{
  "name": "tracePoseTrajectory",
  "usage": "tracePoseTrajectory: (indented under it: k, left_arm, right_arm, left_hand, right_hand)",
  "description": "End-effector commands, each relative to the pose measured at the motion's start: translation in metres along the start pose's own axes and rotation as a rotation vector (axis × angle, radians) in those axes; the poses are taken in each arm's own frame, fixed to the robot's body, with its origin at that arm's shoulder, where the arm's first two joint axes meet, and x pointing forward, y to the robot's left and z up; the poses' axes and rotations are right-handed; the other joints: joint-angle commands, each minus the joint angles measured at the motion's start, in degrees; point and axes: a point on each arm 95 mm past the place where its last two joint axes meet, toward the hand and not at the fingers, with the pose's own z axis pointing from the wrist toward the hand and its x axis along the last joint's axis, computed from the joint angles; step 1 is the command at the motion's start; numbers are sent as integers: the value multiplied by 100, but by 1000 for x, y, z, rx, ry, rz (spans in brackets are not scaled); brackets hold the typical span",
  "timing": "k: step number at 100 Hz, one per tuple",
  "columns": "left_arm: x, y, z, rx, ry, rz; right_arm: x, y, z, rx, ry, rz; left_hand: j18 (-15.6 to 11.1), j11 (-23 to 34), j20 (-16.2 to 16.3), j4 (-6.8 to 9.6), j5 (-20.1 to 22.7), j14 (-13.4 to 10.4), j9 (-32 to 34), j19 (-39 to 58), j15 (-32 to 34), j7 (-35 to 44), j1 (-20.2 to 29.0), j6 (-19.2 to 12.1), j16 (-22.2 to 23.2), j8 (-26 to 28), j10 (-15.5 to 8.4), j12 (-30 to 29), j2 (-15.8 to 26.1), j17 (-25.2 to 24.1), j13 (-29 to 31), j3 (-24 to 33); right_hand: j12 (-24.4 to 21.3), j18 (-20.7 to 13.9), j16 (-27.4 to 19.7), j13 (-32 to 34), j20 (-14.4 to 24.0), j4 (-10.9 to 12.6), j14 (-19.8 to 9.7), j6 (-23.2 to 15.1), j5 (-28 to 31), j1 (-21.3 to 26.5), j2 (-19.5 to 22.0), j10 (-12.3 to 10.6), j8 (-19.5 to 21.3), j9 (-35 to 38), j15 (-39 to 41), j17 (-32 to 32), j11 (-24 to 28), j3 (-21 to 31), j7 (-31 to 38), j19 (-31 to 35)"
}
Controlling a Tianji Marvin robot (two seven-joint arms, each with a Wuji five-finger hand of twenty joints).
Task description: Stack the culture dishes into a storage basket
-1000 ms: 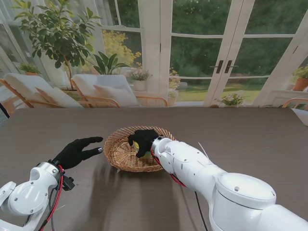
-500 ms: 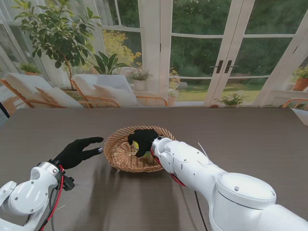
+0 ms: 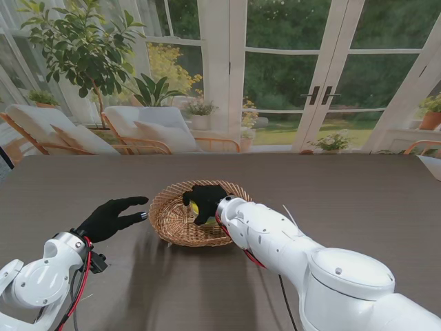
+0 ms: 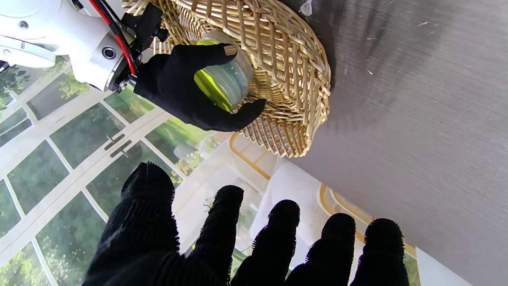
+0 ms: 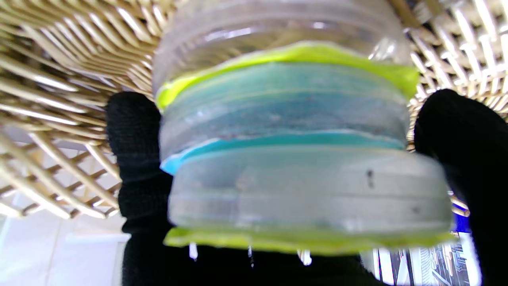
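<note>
right hand (image 3: 204, 200) is inside the wicker basket (image 3: 167, 217), fingers wrapped around a stack of culture dishes (image 4: 224, 77) with yellow-green and blue layers; the right wrist view shows the stack filling the frame with a finger (image 5: 133, 131) on each side; basket weave sits close behind it; cannot tell if the bottom dish touches the basket floor yet; step in hand looks like the placing of the stack in the basket; next move likely calls for settling it flat on the weave, then spreading the fingers and lifting clear without tipping the stack; left hand (image 3: 110, 216) hovers beside the basket rim, fingers spread, holding nothing, over the dark table (image 3: 358, 200)
</note>
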Motion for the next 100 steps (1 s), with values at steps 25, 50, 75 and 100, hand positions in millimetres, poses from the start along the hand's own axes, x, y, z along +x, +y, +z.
tracePoseTrajectory:
  k: [25,50,75,100]
  left_arm:
    - [-2,3,-1,-22,-1,-4]
    - [-2,3,-1,-22,-2,-5]
    - [-2,3,-1,-25,-1,-4]
    - [-2,3,0,-30,0,-4]
  right_arm:
    - [7,-1,2,6,5,9]
    - [7,0,2,12,0,2]
    - [7,0,2,11,-4,6]
    - [7,-1,2,5,-7,4]
  left_hand:
    - [197,18,70,166,91,59,85,-3,68,19,159,1,63,21,22,55,218,7,132,-98]
    - [185,15,70,166,90,67,77,-2,67,19,160,-2,62,21,28,53,222,9,130,-97]
    - [188,15,70,165,80,65,75,-3,66,15,156,2,63,19,35,53,226,6,128,-98]
    - [184,18,73,165,85,59,81,2,70,18,154,-5,65,21,28,55,227,14,136,-100]
  right_hand:
    - [-106,183,-172,-256,-158,117,344,42,-344,-359,77,260,-153,-426,-290,-2890,34,-104,-54,-136]
    - [-151,258,-219,-300,-163,93,372,18,-444,-417,28,267,-214,-492,-417,-2970,-27,-101,-125,-246]
    - [-222,321,-277,-338,-150,82,437,-6,-497,-467,119,275,-258,-516,-564,-3005,-114,-142,-157,-343]
    - [-250,315,-271,-312,-95,131,454,2,-462,-461,468,240,-280,-486,-586,-3000,-112,-331,-141,-366]
